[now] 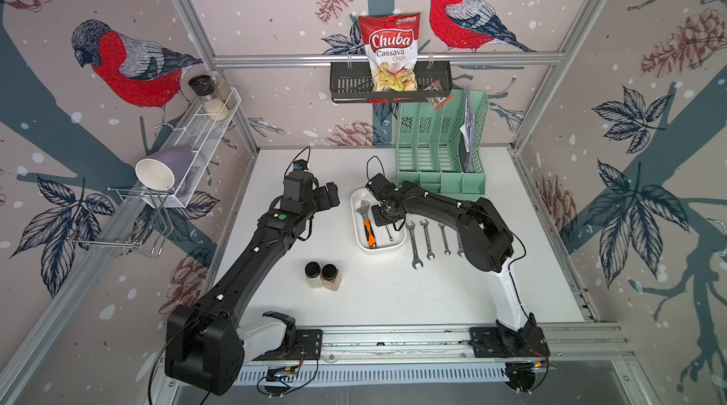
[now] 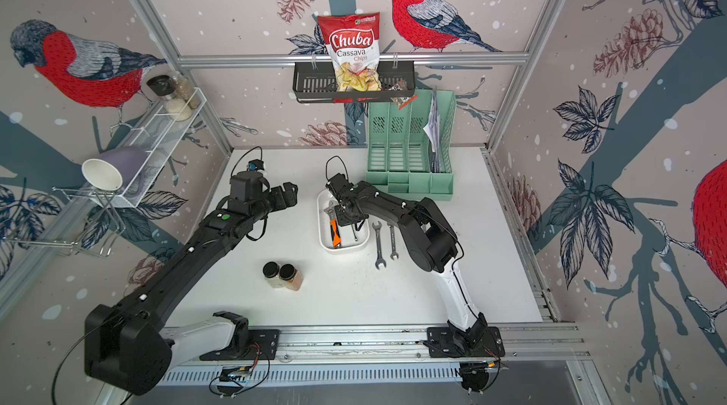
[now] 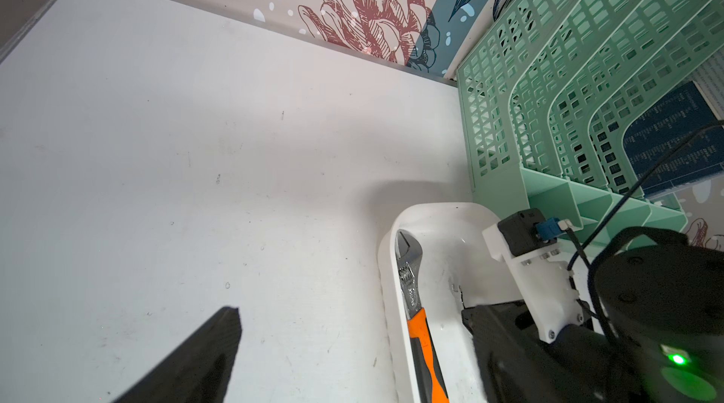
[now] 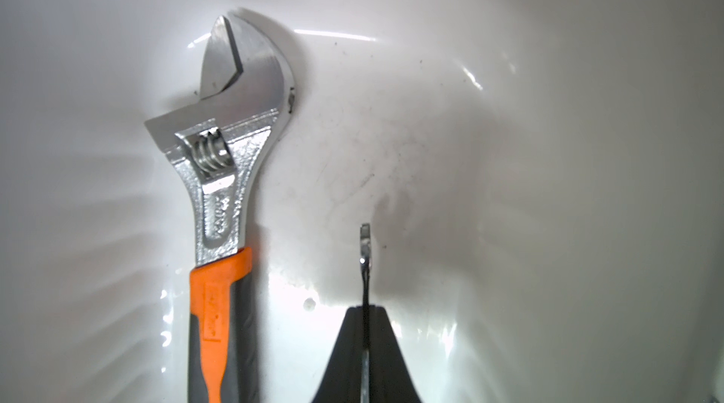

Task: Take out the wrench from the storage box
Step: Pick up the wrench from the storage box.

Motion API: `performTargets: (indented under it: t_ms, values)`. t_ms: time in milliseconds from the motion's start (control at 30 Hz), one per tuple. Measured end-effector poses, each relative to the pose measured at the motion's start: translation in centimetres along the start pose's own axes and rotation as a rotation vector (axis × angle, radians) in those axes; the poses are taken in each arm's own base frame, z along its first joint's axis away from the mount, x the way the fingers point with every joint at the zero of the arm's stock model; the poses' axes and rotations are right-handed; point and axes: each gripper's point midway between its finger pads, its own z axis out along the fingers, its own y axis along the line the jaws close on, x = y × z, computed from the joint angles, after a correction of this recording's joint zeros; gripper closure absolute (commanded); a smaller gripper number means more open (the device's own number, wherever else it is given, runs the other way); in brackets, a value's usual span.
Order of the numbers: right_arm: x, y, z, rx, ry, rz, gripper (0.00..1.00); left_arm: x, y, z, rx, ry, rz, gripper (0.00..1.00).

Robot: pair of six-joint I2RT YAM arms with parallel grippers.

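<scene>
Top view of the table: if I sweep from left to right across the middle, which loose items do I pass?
Two spice jars → orange-handled adjustable wrench in the storage box → slim wrench beside it, clamped by the right gripper → row of open-end wrenches.

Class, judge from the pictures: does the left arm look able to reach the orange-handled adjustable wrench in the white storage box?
Probably yes. The adjustable wrench lies uncovered along the wall of the storage box nearest the left gripper. The right gripper, shut on a thin wrench beside it, crowds the box.
</scene>
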Motion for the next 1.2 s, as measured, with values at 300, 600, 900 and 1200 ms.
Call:
performTargets:
  t_ms: [300,600,900,1200]
  values:
    - [0.6,-0.3,0.8,0.005,0.004,0.000,0.89,0.0,0.0,0.0,0.000,0.000,0.000,0.04]
    - [0.7,-0.5,1.7,0.013,0.003,0.002,0.86,-0.2,0.0,-0.3,0.002,-0.010,-0.001,0.04]
    - [0.2,-0.6,1.2,-0.001,-0.002,0.012,1.00,-0.3,0.0,-0.4,0.002,-0.012,-0.001,0.04]
    - [-4.3,0.5,-2.6,-0.038,-0.090,0.024,1.00,-0.3,0.0,-0.4,0.002,-0.013,-0.002,0.04]
